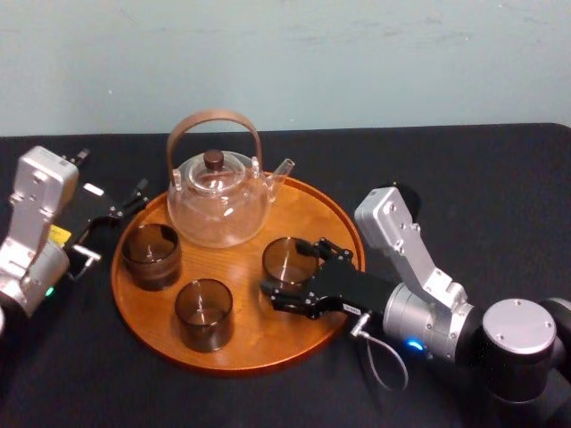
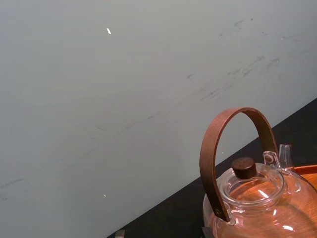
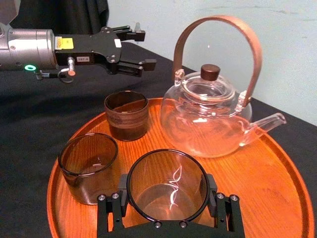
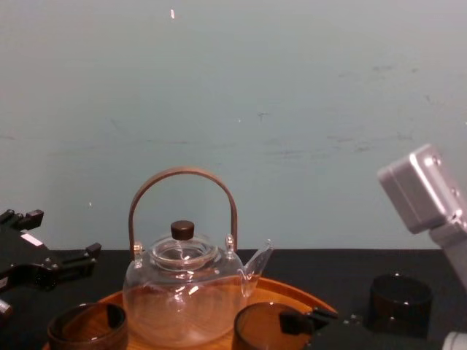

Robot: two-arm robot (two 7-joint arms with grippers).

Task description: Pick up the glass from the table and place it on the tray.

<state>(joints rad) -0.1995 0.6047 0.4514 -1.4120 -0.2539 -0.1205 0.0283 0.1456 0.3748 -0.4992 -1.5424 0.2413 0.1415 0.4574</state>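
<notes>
The glass (image 1: 287, 260), a smoky clear tumbler, stands upright at the right side of the round wooden tray (image 1: 234, 361). My right gripper (image 1: 284, 269) reaches in from the right and is shut on it. In the right wrist view both pads press the glass (image 3: 167, 166) from either side, low over the tray (image 3: 277, 188). Whether its base touches the wood I cannot tell. My left gripper (image 1: 134, 201) hovers open and empty by the tray's left rim, also in the right wrist view as the left gripper (image 3: 144, 48).
A glass teapot (image 1: 219, 201) with a brown hoop handle sits at the tray's back. Two more glasses (image 1: 152, 254) (image 1: 203, 312) stand on the tray's left and front. Another dark glass (image 4: 400, 295) stands on the black table (image 1: 500, 178) behind my right arm.
</notes>
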